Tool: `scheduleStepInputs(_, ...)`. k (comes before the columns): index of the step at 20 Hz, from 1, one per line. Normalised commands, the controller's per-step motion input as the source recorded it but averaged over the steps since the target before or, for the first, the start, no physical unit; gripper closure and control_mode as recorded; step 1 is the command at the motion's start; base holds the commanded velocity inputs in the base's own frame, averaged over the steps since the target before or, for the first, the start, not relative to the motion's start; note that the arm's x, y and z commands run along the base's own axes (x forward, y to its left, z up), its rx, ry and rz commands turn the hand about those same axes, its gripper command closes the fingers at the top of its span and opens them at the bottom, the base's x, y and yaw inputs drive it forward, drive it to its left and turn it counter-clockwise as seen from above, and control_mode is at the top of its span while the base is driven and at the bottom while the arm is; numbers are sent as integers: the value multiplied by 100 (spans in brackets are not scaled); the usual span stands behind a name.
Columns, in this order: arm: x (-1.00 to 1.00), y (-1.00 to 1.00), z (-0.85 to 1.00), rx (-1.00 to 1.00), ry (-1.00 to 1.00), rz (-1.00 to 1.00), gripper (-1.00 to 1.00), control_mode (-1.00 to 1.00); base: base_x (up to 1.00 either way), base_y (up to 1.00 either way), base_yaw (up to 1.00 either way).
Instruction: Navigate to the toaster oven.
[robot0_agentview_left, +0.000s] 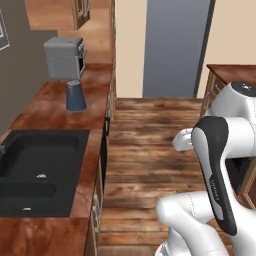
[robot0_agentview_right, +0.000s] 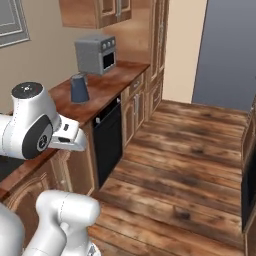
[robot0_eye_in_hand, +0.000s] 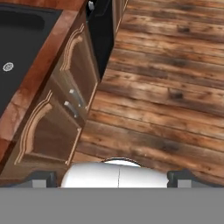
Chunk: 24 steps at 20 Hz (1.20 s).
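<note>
The toaster oven is a small grey box with a dark glass door and knobs. It stands at the far end of the reddish wooden counter, against the wall. In the right base view the toaster oven sits well ahead of the arm, beyond a dark blue jug. My gripper hangs over the plank floor beside the counter's cabinet doors. It is open, its two dark tips far apart with nothing between them.
A black sink is set into the near counter. A black dishwasher front lies below the counter, ahead of the arm. The wooden floor runs towards a grey doorway. More cabinets stand on the right.
</note>
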Motion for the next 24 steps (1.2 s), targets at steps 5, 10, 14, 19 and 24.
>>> scheduleStepInputs(5, 0, 0, 0, 0, 0, 0, -100, 100, 100, -15, 0)
scheduleStepInputs(10, 0, 0, 0, 0, 0, 0, -100, 100, 100, -16, 0)
scheduleStepInputs(14, 0, 0, 0, 0, 0, 0, -100, 100, 100, -17, 0)
scheduleStepInputs(19, 0, 0, 0, 0, 0, 0, -100, 100, 100, -18, 0)
scheduleStepInputs(24, 0, 0, 0, 0, 0, 0, -100, 100, 100, -17, 0)
